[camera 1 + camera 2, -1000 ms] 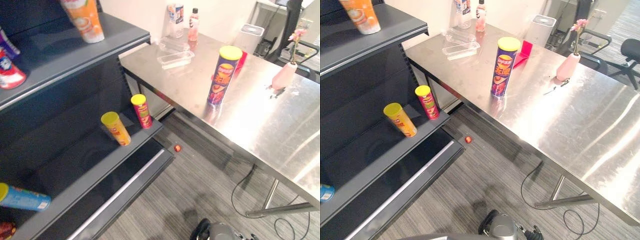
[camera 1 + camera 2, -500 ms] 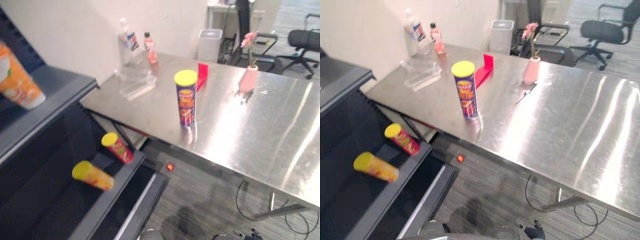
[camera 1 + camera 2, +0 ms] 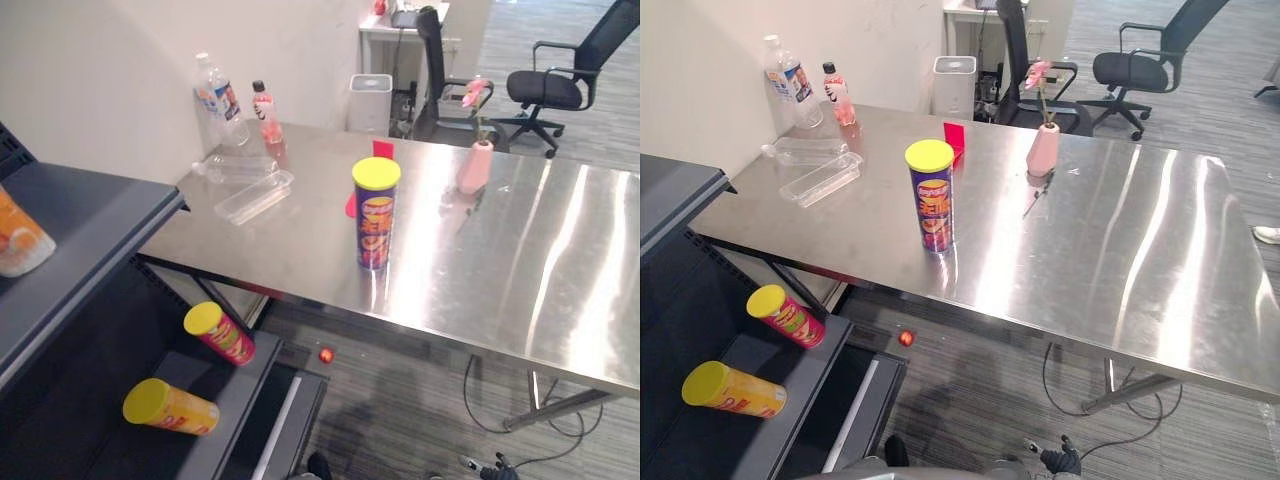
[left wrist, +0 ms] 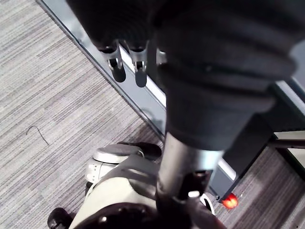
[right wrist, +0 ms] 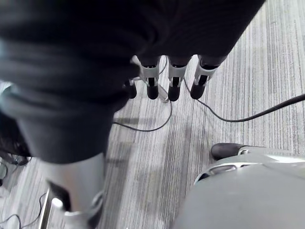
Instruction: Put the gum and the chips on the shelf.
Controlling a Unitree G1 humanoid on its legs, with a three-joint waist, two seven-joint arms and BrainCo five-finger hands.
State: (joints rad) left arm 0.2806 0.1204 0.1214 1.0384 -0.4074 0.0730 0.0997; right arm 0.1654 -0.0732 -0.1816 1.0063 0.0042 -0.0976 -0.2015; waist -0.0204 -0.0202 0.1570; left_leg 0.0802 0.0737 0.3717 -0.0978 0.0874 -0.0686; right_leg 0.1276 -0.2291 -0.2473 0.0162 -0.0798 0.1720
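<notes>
Tall purple cylindrical chips can (image 3: 376, 213) with a yellow plastic lid, upright on the long brushed steel table (image 3: 520, 260), toward its near edge and well apart from the shelf. Just behind the can, a small red flat packet (image 3: 954, 137), standing on the tabletop; too small to tell whether gum. Farther back on the same top: pink ceramic vase (image 3: 474, 166) with a pink flower, clear plastic tray (image 3: 254, 196), clear water bottle (image 3: 214, 98) upright by the wall, pink drink bottle (image 3: 264, 104) just beside it, and a second clear bottle (image 3: 236, 168) lying flat between those two and the tray. To the left of the table, a dark grey metal shelf (image 3: 90, 240): on the upper board an orange printed cup (image 3: 15, 238), on the lower board a red snack can (image 3: 222, 334) and an orange-yellow snack can (image 3: 172, 406), both yellow-lidded, near each other but apart. Below the table's near edge, a small red round object (image 3: 326, 354) on the grey striped carpet (image 3: 400, 400). Beyond the table, a pale grey bin (image 3: 370, 100) and black office chairs (image 3: 555, 85). Left hand (image 4: 140, 75) low over the carpet beside the shelf's base rail, fingers straight, loose and slightly apart, clasped on nothing. Right hand (image 5: 174, 87) likewise low over the carpet, fingers hanging straight side by side, unclenched and empty.
</notes>
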